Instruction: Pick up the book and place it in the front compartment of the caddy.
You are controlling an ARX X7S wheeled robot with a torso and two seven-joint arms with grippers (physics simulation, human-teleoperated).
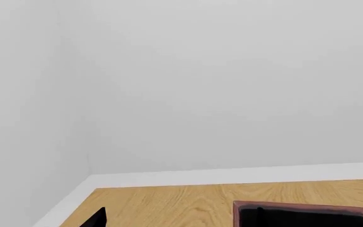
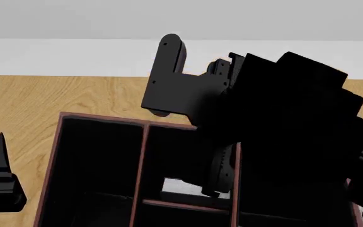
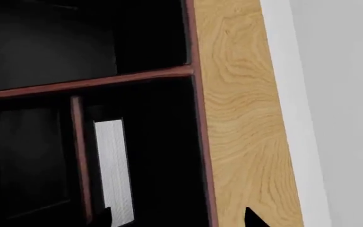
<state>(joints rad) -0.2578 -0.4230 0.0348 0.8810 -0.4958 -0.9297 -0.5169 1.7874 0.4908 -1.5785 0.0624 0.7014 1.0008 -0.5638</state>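
The reddish-brown caddy (image 2: pixel 60 142) with a black interior fills the lower head view, split by thin dividers. The book's white page edge (image 2: pixel 180 186) shows inside the middle section, just behind a cross divider; its black covers blend into the interior. My right arm hangs over the caddy with its gripper (image 2: pixel 217 175) down at the book. In the right wrist view the page edge (image 3: pixel 113 165) stands in a compartment, and the right gripper (image 3: pixel 178 220) has its fingertips (image 3: pixel 253 218) wide apart and not touching the book. My left gripper (image 2: pixel 0 182) is empty, left of the caddy.
The wooden table (image 2: pixel 74 94) ends at a white wall strip (image 2: pixel 74 56) behind the caddy. The left wrist view shows the table's far corner (image 1: pixel 168 203), the white walls and one corner of the caddy (image 1: pixel 295 208). Both left fingertips show there.
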